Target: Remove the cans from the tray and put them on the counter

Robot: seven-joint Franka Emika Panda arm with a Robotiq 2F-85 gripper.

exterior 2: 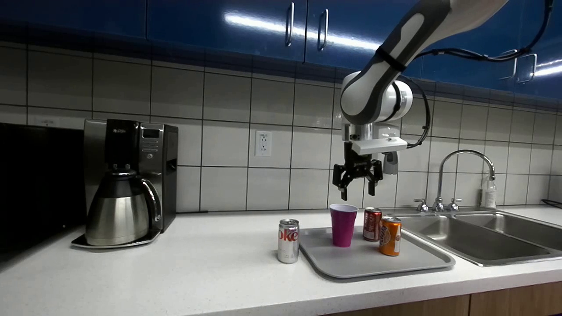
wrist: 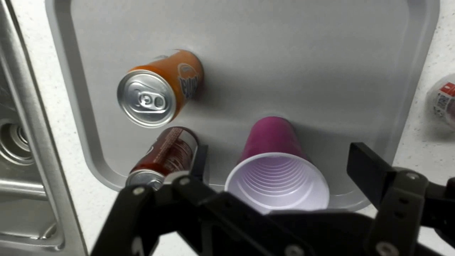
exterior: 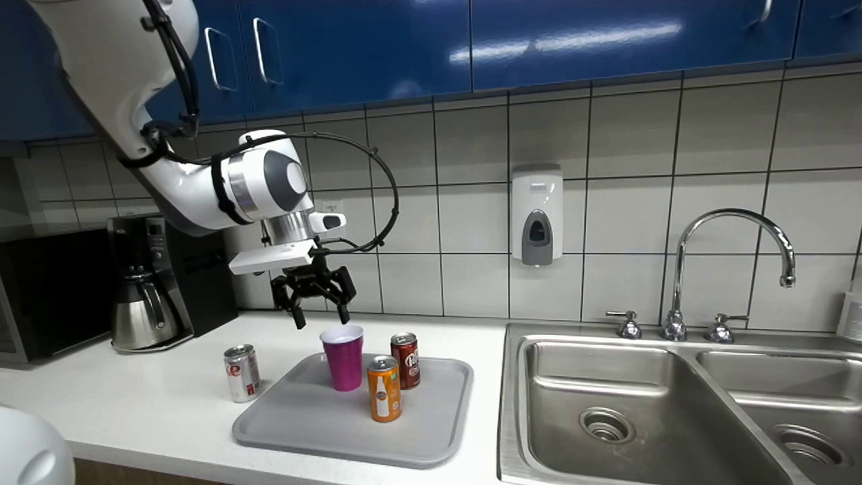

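Note:
The silver can (exterior: pixel 242 374) (exterior 2: pixel 288 241) stands upright on the white counter (exterior: pixel 168 391) (exterior 2: pixel 197 267), beside the grey tray (exterior: pixel 316 424) (exterior 2: pixel 351 265). In the wrist view the silver can (wrist: pixel 447 101) is cut off by the right edge. The orange can (exterior: pixel 384 391) (exterior 2: pixel 390 237) (wrist: pixel 163 89) and the dark red can (exterior: pixel 406 364) (exterior 2: pixel 372 224) (wrist: pixel 169 153) stand upright close together on the tray. My gripper (exterior: pixel 321 318) (exterior 2: pixel 358 192) (wrist: pixel 280 156) is open and empty, above the tray's back part. In the wrist view one finger overlaps the dark red can.
A pink-magenta cup (exterior: pixel 345 360) (exterior 2: pixel 343 226) (wrist: pixel 273 137) stands on the tray, below the gripper. A steel sink (exterior: pixel 606 377) with a tall faucet (exterior: pixel 680 269) lies beside the tray. A coffee maker (exterior 2: pixel 127 184) stands at the counter's far end. The tiled wall is behind.

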